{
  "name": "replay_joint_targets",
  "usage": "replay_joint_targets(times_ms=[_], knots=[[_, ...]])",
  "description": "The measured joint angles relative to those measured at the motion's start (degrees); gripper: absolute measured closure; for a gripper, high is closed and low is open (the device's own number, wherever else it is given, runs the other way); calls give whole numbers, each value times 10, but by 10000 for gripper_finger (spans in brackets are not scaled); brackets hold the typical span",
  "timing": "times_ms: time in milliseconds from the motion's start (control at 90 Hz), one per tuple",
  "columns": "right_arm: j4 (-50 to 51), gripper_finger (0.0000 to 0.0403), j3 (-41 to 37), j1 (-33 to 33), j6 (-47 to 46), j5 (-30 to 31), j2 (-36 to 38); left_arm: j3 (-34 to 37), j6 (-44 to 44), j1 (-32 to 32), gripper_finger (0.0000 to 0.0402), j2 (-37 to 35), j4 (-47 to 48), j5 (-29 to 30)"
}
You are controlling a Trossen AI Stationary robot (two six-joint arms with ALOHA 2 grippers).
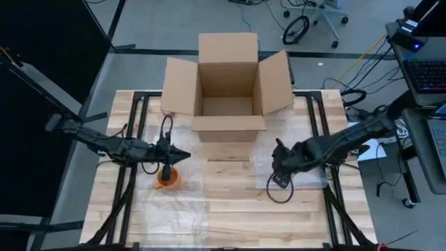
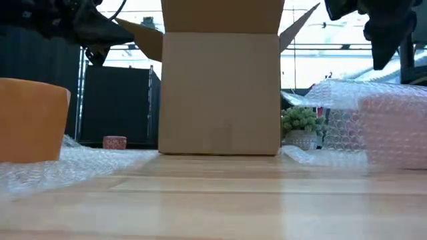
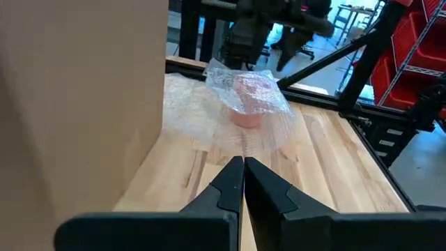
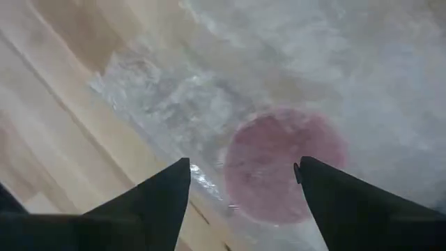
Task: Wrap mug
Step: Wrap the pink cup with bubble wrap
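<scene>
Wooden slat tabletop [image 1: 230, 209] on a black frame, with an open cardboard box [image 1: 228, 87] sitting at the far edge, flaps splayed out. Bubble wrap [image 1: 178, 195] is spread over the left-hand part of the table, and an orange mug [image 1: 166, 178] stands upright on it. Left gripper [image 1: 182, 155] hangs just above and beside that mug, fingers pinched completely together with nothing between them. Over on the right there's a second, pinkish mug [image 3: 249, 97] already bundled under its own piece of bubble wrap [image 3: 240, 104]. Right gripper [image 4: 240, 185] is poised directly over that bundle, fingers spread wide apart and not holding anything. Beyond the table you can see a potted plant [image 2: 301, 127].
</scene>
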State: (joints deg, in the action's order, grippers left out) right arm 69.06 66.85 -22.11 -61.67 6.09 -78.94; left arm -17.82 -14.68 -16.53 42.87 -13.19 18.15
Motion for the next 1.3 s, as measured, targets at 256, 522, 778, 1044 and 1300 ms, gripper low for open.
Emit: replay_joint_targets(times_ms=[256, 522, 778, 1044, 1300], knots=[[9, 157, 0, -2, -5, 6, -61, 0, 0, 0, 402, 0, 0, 0], [-24, 176, -35, -3, -25, 15, -66, 0, 0, 0, 402, 0, 0, -2], [-81, 176, -79, 3, -28, 12, -66, 0, 0, 0, 402, 0, 1, -4], [-151, 177, -141, 7, -52, -2, -65, 0, 0, 0, 402, 0, 0, -4], [-238, 177, -201, 18, -52, -18, -63, 0, 0, 0, 402, 0, 0, -5]])
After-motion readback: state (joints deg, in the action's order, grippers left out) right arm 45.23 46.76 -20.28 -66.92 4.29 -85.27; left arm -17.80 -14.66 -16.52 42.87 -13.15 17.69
